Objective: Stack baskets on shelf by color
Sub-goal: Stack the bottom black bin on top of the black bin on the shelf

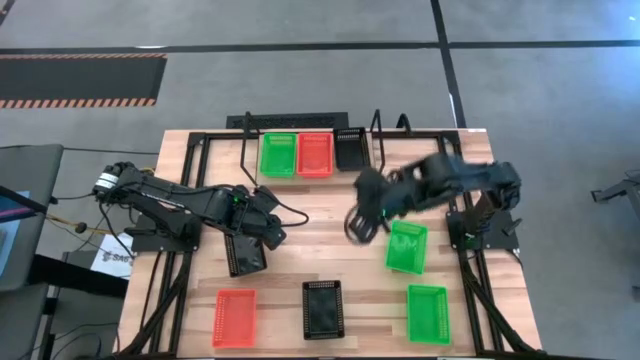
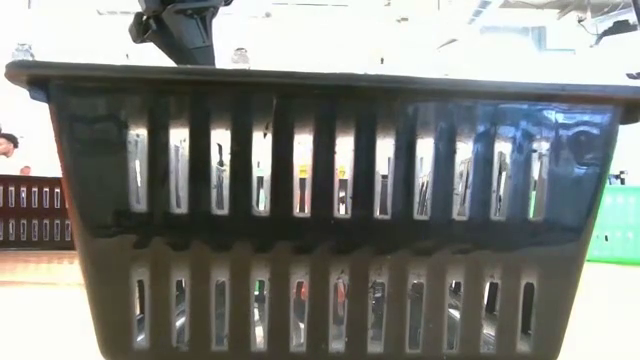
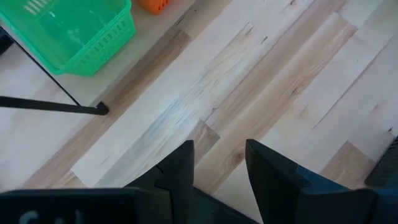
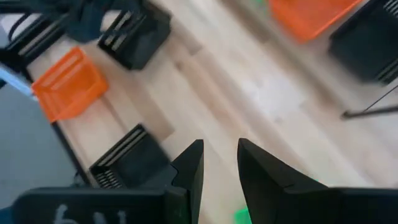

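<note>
The black wire shelf (image 1: 243,150) at the table's far edge holds a green basket (image 1: 278,155), a red-orange basket (image 1: 315,153) and a black basket (image 1: 350,148) side by side. On the table lie two green baskets (image 1: 407,246) (image 1: 428,313), two black baskets (image 1: 323,308) (image 1: 245,252) and a red-orange basket (image 1: 235,318). My left gripper (image 3: 219,163) is open and empty over bare wood near the shelf's left end (image 1: 272,230). My right gripper (image 4: 220,163) is open and empty above the table's middle (image 1: 356,225), left of the nearer-to-shelf green basket.
The near black basket (image 2: 320,200) fills the low view and hides most of the table there. A shelf foot rod (image 3: 53,106) lies on the wood ahead of my left gripper. Bare wood lies between the shelf and the loose baskets (image 1: 320,235).
</note>
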`<action>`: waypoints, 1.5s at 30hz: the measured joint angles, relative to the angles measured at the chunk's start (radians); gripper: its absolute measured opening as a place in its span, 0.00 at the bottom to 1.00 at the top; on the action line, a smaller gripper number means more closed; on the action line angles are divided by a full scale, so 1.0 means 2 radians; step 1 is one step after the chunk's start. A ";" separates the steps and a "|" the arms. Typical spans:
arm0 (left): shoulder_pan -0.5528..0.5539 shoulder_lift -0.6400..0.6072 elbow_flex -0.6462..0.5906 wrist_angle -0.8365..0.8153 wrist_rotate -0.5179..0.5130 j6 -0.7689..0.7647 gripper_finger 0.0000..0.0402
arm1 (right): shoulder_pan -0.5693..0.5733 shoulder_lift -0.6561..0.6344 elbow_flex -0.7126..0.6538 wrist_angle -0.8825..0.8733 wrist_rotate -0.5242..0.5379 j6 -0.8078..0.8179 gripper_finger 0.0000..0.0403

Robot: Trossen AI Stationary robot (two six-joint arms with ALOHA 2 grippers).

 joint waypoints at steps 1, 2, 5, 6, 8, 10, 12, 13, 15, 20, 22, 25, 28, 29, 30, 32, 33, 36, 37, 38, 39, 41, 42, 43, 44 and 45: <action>0.000 0.000 0.000 -0.001 0.000 0.005 0.33 | 0.011 0.007 0.000 0.000 0.000 0.016 0.29; 0.000 0.000 0.000 -0.002 0.000 0.012 0.33 | 0.022 0.014 0.000 0.000 0.000 0.033 0.29; 0.000 0.000 0.000 -0.004 0.012 0.043 0.33 | 0.054 0.041 -0.001 0.000 0.000 0.094 0.29; 0.000 0.000 0.000 -0.004 0.018 0.053 0.33 | 0.064 0.049 -0.001 0.000 0.000 0.118 0.29; 0.000 0.000 0.000 -0.005 0.023 0.071 0.33 | 0.083 0.067 0.000 0.000 -0.001 0.165 0.29; 0.000 0.000 0.000 -0.005 0.029 0.086 0.33 | 0.101 0.085 0.000 0.001 -0.004 0.215 0.29; 0.000 0.000 0.000 -0.005 0.037 0.099 0.33 | 0.118 0.104 0.000 0.006 -0.013 0.269 0.29; 0.000 0.000 0.000 -0.005 0.041 0.106 0.33 | 0.127 0.113 0.000 0.007 -0.015 0.297 0.29; 0.000 0.000 0.000 -0.005 0.041 0.119 0.33 | 0.144 0.132 0.000 0.013 -0.027 0.349 0.29; 0.000 0.000 0.000 -0.004 0.041 0.139 0.33 | 0.176 0.176 -0.001 0.053 -0.041 0.451 0.29; 0.000 0.000 0.000 -0.003 0.041 0.143 0.33 | 0.184 0.193 -0.001 0.062 -0.041 0.476 0.29; 0.000 0.000 0.000 -0.003 0.041 0.144 0.33 | 0.184 0.219 0.000 0.069 -0.049 0.492 0.29; 0.000 0.000 0.000 -0.003 0.041 0.144 0.33 | 0.175 0.239 0.000 0.075 -0.074 0.492 0.30; 0.000 0.000 0.000 -0.003 0.041 0.144 0.33 | 0.171 0.244 0.000 0.073 -0.081 0.489 0.30; 0.000 0.000 0.000 -0.003 0.041 0.145 0.33 | 0.168 0.250 0.000 0.073 -0.087 0.483 0.31; 0.000 0.000 0.000 -0.003 0.041 0.148 0.33 | 0.161 0.259 -0.001 0.071 -0.096 0.470 0.34; 0.000 0.000 0.000 -0.003 0.041 0.148 0.33 | 0.158 0.264 -0.001 0.073 -0.097 0.463 0.36; 0.000 0.000 0.000 -0.003 0.041 0.148 0.33 | 0.148 0.274 0.000 0.070 -0.107 0.439 0.44; 0.000 0.000 0.000 -0.003 0.041 0.148 0.33 | 0.145 0.275 -0.001 0.068 -0.107 0.433 0.46; 0.000 0.000 0.000 -0.003 0.041 0.148 0.33 | 0.142 0.275 -0.001 0.068 -0.106 0.429 0.49; 0.000 0.000 0.000 -0.003 0.041 0.148 0.33 | 0.139 0.274 -0.001 0.071 -0.106 0.425 0.52; 0.000 0.000 0.000 -0.003 0.040 0.148 0.33 | 0.134 0.273 0.000 0.072 -0.099 0.422 0.56; 0.000 0.000 0.000 -0.003 0.040 0.148 0.33 | 0.132 0.274 0.000 0.073 -0.092 0.421 0.58; 0.000 0.000 0.000 -0.003 0.040 0.148 0.33 | 0.130 0.274 0.000 0.073 -0.087 0.417 0.59; 0.000 0.000 0.000 -0.003 0.040 0.148 0.33 | 0.129 0.274 0.000 0.072 -0.085 0.415 0.60; 0.000 0.000 0.000 -0.003 0.040 0.148 0.33 | 0.129 0.274 0.000 0.072 -0.085 0.414 0.60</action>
